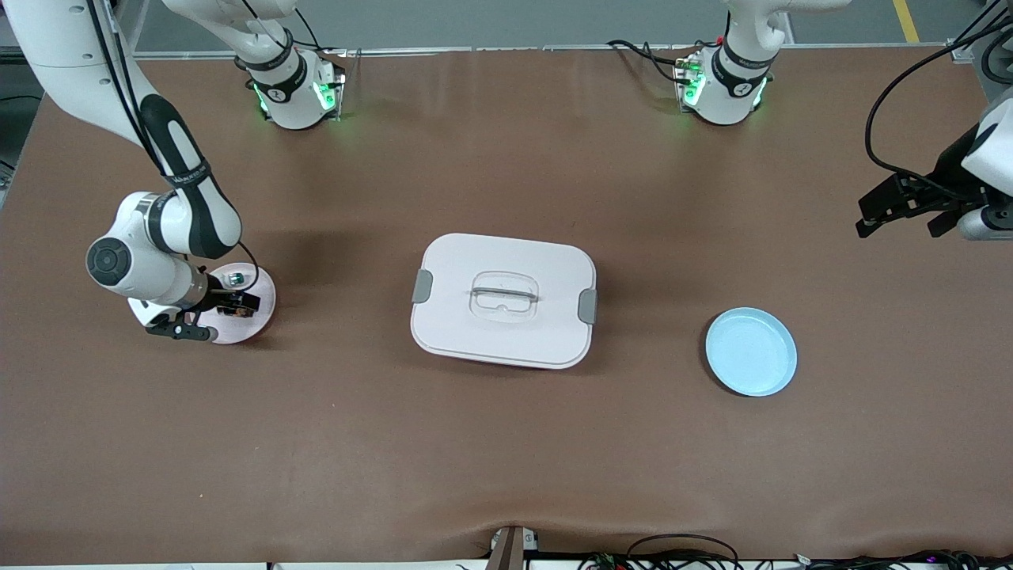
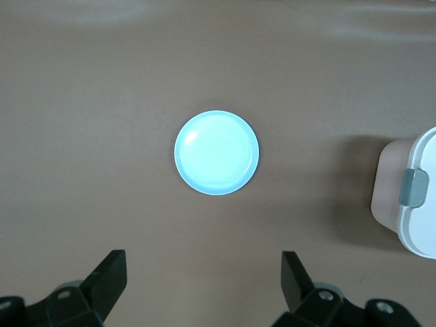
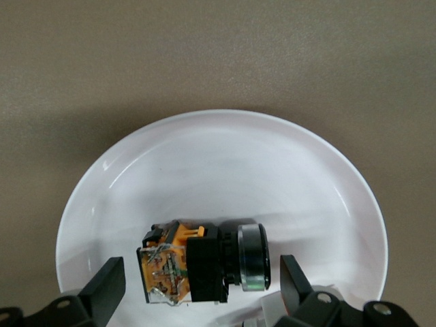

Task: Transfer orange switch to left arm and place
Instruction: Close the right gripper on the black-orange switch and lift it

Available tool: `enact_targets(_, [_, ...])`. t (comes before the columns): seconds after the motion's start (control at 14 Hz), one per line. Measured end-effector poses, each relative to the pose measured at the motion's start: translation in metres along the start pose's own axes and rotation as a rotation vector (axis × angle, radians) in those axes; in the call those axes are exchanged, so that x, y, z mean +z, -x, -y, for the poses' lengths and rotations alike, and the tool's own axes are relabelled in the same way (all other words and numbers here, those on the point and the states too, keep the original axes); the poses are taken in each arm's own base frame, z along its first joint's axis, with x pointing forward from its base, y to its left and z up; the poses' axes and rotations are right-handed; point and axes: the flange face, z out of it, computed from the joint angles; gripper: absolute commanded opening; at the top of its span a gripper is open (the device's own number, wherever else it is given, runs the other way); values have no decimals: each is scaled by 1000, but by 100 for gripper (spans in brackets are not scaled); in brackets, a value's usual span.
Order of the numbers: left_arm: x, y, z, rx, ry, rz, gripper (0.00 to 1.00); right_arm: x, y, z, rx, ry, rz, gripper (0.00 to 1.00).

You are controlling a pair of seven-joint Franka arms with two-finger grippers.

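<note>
Right gripper (image 1: 224, 305) hangs wide open over the pink plate (image 1: 257, 317), straddling the orange switch (image 3: 194, 262) lying there. Close off-centre and you'll flick it away. Box (image 1: 503, 299) sits mid-table. Left gripper (image 1: 902, 207) waits, fingers spread.

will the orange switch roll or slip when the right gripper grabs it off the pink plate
The orange switch looks rigid and probably light. Its blocky body should resist rolling, though the round silver collar might pivot it. Lying on the glossy pink plate between the open right gripper fingers, it may skid if nudged unevenly.
</note>
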Motion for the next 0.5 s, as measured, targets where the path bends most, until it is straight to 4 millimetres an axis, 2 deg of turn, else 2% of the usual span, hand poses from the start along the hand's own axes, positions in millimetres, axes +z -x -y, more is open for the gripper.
enact_targets(0.5, [0, 0, 0, 0, 0, 0, 100, -9, -6, -2, -61, -3, 37, 0])
